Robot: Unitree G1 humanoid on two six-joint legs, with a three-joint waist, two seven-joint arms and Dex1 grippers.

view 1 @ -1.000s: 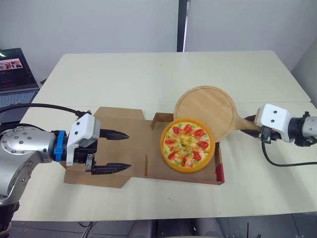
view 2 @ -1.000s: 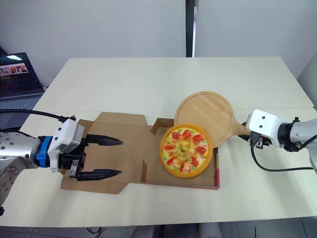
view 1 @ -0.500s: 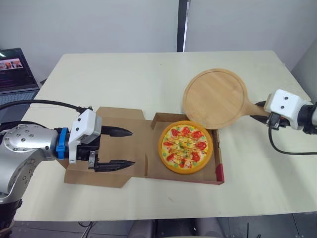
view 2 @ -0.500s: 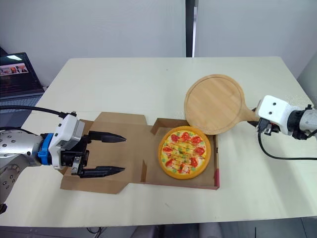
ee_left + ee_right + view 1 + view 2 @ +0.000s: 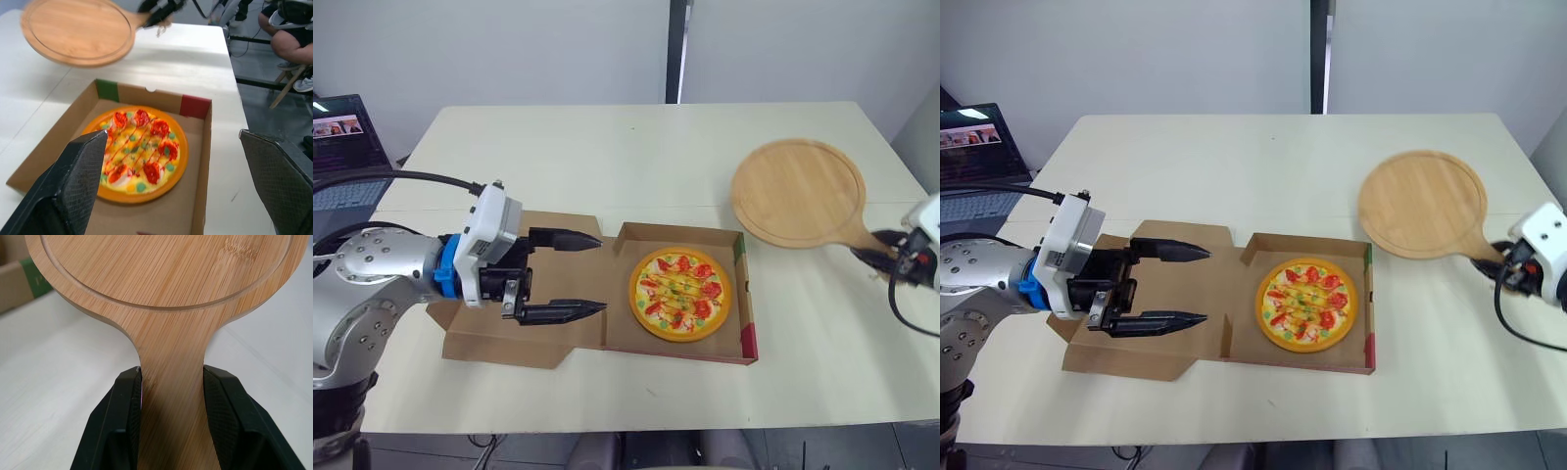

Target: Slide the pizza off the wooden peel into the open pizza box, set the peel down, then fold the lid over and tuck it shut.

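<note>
left eye view: pizza (image 5: pixel 681 294) inside box (image 5: pixel 745 299), left end effector (image 5: pixel 602 272) agape, empty, right end effector (image 5: pixel 171 373) tight on peel (image 5: pixel 798 191)

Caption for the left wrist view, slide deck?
Open left tool frames the pizza lying in the box; peel held clear beyond it.

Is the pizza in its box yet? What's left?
Done: the pizza lies inside the open pizza box. In hand: the right gripper holds the empty wooden peel by its handle. To do: set the peel down, then fold the lid, lying flat under the open left gripper, and tuck it.
</note>
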